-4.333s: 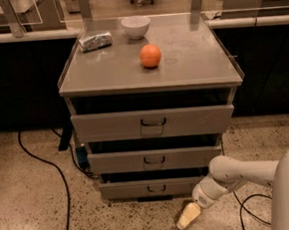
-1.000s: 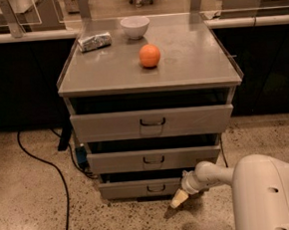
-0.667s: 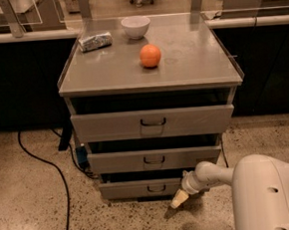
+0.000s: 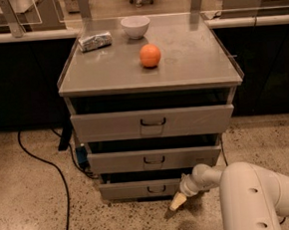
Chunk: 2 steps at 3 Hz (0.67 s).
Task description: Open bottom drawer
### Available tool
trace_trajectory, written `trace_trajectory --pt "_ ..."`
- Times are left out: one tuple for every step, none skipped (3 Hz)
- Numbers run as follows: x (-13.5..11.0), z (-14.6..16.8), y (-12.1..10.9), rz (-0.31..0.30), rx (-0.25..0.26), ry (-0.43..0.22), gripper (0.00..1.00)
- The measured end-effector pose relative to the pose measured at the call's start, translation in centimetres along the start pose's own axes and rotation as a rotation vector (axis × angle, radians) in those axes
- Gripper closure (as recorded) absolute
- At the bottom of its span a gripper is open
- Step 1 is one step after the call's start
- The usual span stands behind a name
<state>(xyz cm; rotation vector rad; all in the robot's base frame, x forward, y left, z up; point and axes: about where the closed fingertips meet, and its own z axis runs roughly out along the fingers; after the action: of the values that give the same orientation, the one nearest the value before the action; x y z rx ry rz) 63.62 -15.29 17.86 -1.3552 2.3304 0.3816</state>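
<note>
The bottom drawer point(image 4: 140, 189) is the lowest grey front of the metal cabinet, with a small dark loop handle point(image 4: 156, 189). It sits a little forward, with a dark gap above it. My gripper point(image 4: 177, 201) hangs low at the end of the white arm point(image 4: 250, 193), just right of and slightly below the handle, close in front of the drawer's right part. It holds nothing that I can see.
Above are the middle drawer point(image 4: 153, 160) and the top drawer point(image 4: 152, 122) with a label plate. On the cabinet top lie an orange point(image 4: 150, 55), a white bowl point(image 4: 135, 26) and a silver packet point(image 4: 95, 41). A black cable point(image 4: 43, 165) runs over the speckled floor at left.
Over four seconds the arm swung in from the right and the gripper moved left toward the bottom drawer. In the last second it has barely moved.
</note>
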Motion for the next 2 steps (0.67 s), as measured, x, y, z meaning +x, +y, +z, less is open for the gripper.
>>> trace_trajectory --pt "0.18 1.03 0.39 0.002 -0.025 0.017 0.0" --pt "0.39 1.36 0.65 0.0 -0.041 0.032 0.0"
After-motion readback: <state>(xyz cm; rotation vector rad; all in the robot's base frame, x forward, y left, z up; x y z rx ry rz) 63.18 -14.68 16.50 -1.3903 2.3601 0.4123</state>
